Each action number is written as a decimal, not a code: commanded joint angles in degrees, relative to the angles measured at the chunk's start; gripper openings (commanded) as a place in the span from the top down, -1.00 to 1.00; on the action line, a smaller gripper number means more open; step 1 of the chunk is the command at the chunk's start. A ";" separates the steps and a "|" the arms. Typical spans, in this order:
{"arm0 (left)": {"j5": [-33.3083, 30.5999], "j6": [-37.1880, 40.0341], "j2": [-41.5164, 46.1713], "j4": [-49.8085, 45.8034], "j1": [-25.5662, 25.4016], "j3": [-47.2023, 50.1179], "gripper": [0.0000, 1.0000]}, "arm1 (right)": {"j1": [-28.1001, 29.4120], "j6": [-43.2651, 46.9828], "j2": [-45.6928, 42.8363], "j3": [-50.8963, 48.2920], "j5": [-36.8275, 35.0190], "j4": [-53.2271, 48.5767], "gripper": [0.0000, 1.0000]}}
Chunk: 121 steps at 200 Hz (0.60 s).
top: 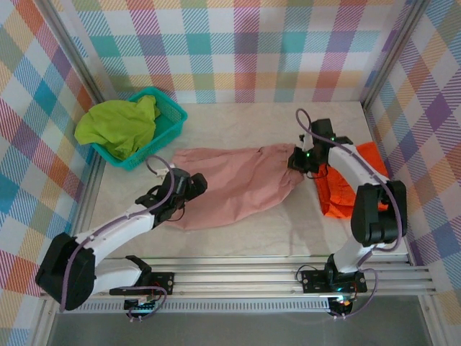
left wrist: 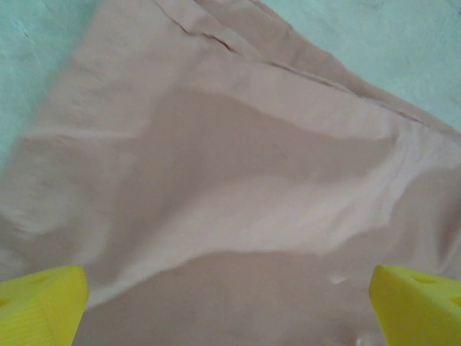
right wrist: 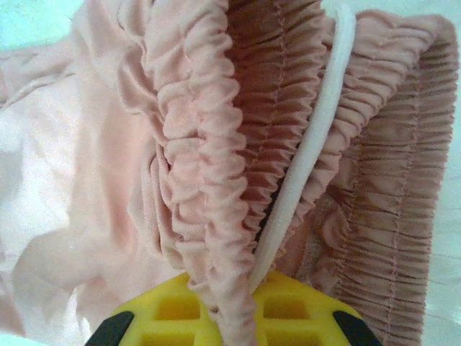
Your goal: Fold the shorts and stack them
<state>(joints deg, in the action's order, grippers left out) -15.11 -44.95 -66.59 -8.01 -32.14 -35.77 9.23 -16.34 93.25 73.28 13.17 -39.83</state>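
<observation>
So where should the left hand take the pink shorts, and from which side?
Probably the leg end, opposite the waistband, pinched from above. The pink shorts lie flat across the table, the right hand is shut on the gathered waistband, and the left hand hovers open over that free end.

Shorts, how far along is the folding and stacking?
Nothing is stacked yet; orange shorts lie folded at right. In hand: right pincer shut on the waistband of the pink shorts, left pincer open over their other end. Left: green shorts sit in the basket.

Middle shorts (top: 238,184) lie on the table (top: 245,119), right shorts (top: 333,198) beside them, 3rd shorts (top: 119,126) in the basket (top: 170,122) far left.
</observation>
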 commanded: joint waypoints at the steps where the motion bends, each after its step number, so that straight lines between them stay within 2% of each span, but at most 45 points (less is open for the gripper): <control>1: -2.55 1.27 2.23 -3.71 0.44 0.85 -1.00 | 2.01 8.40 -2.09 7.36 -12.78 -13.18 1.00; 31: -1.83 0.37 2.74 -3.34 0.69 1.54 -1.00 | 4.72 11.83 -0.66 15.85 -20.84 -20.44 1.00; 77: -1.40 -0.21 2.96 -3.35 0.68 1.58 -1.00 | 9.55 16.15 3.51 29.78 -39.02 -29.36 1.00; 121: -1.50 -0.92 3.35 -3.42 0.68 1.93 -1.00 | 16.86 18.81 8.45 36.87 -52.75 -31.96 1.00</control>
<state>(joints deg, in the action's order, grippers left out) -15.99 -45.45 -64.36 -10.46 -31.94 -34.76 22.44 -0.30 98.94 107.04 -28.29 -67.68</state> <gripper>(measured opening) 0.999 0.098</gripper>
